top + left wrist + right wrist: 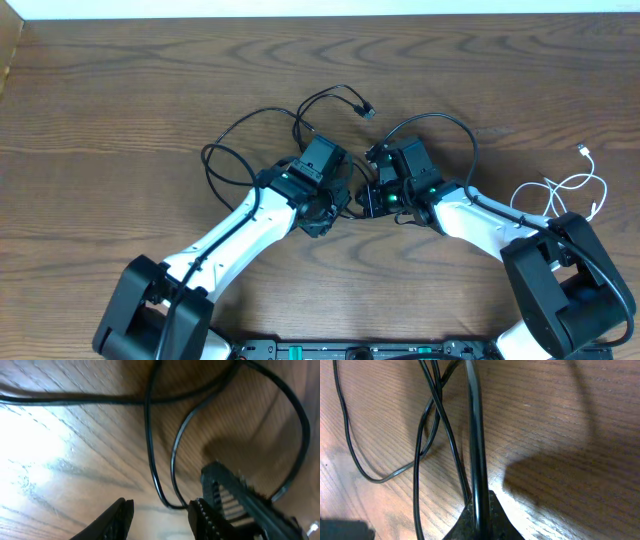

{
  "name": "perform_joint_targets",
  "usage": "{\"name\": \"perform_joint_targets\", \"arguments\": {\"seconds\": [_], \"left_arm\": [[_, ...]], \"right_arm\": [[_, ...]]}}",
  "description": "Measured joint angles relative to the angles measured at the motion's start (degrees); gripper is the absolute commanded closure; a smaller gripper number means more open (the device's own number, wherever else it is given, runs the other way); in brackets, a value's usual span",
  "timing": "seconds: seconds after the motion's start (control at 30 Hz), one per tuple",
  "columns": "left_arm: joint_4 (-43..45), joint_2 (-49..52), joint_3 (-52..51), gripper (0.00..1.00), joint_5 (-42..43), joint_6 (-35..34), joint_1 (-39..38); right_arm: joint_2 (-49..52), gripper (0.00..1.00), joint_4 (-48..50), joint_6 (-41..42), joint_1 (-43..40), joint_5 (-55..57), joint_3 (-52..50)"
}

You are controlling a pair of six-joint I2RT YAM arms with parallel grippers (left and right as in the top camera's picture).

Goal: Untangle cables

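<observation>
Right gripper [480, 504]: pressed together, pinching the taut black cable [475, 435].
Taut cable axis: straight out from the pinch, away from the fingers; two thinner strands cross beside it on its left.
Left gripper [161, 508]: spread and holding nothing, low over the table [150, 80].
Black cable loop [172, 460]: a narrow U just ahead of the left mouth, closed end toward the fingers.
Loop offset: off centre, close against the toothed finger; whether it touches I cannot tell.
Loop axis: both legs run away from the left gripper, roughly along its reach.
Nearer arm: the left, judged best placed to close on the loop.
Black tangle [300, 125]: mid-table, spreading behind both grippers.
White cable [575, 185]: well apart, by the right arm's base.
</observation>
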Motion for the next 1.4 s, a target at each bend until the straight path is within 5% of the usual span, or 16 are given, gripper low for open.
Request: {"name": "perform_joint_targets", "arguments": {"seconds": [0.8,1.0,1.4], "left_arm": [[4.68,8.0,0.0,0.59,-0.17,-1.18,-0.76],[4.9,9.09,-0.02,0.88,-0.11,-0.76,-0.74],[8.5,9.07,-0.13,0.92,10.12,17.88,8.52]], "right_arm": [[0.0,0.99,0.02,0.0,0.0,0.0,0.0],[0.0,0.99,0.02,-0.02,0.0,0.02,0.0],[0.0,0.99,0.13,-0.02,0.0,0.11,0.0]]}}
